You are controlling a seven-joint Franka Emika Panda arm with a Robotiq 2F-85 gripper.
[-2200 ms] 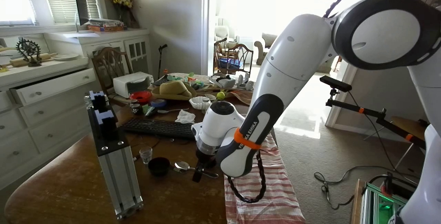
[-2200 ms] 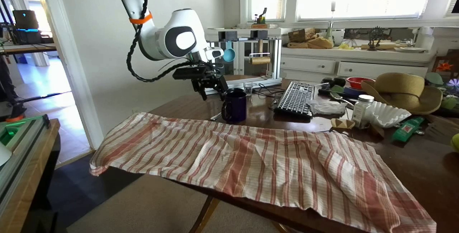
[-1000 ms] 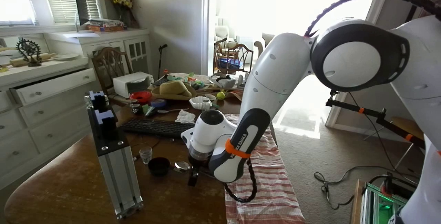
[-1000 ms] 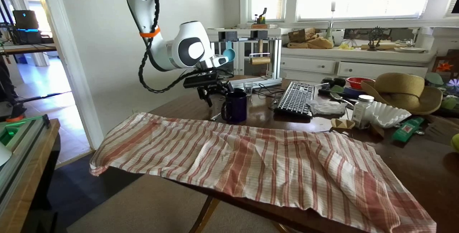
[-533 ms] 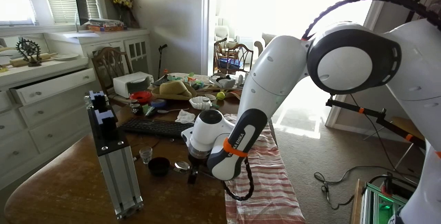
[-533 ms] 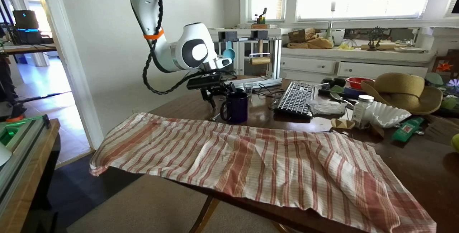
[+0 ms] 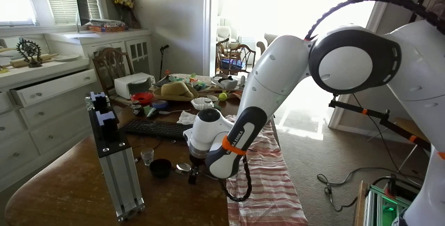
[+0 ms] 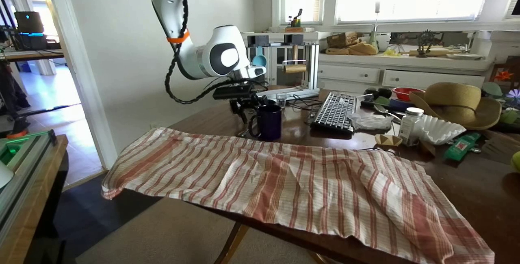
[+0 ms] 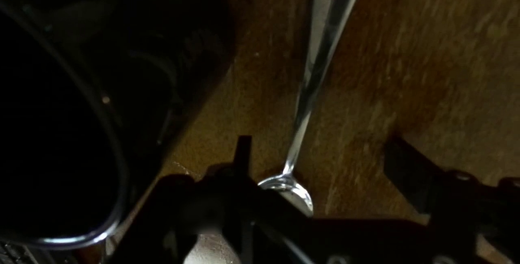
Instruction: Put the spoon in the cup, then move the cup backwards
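Observation:
The silvery spoon [image 9: 304,109] lies on the wooden table, its handle running between the two fingers of my gripper [image 9: 320,148], which stand apart with no contact on it. Part of the spoon's bowl is covered by the left finger in the wrist view. In an exterior view the spoon's bowl [image 7: 183,166] shows just beside my gripper [image 7: 193,177]. The black cup [image 8: 269,122] stands upright close beside the gripper, its handle toward the spoon. Looking down from the wrist, I see the cup [image 9: 178,69] large at the left, with a dark interior.
A small dark bowl [image 7: 160,168] and a clear glass [image 7: 147,155] sit near the spoon, with an aluminium post [image 7: 120,180] beyond them. A keyboard [image 8: 334,111] lies past the cup. Striped cloth [image 8: 276,178] covers the table's edge.
My gripper has come down and toward the cup, to around the spoon. The cup has shifted slightly to the right in an exterior view. The spoon appears to lie where it was.

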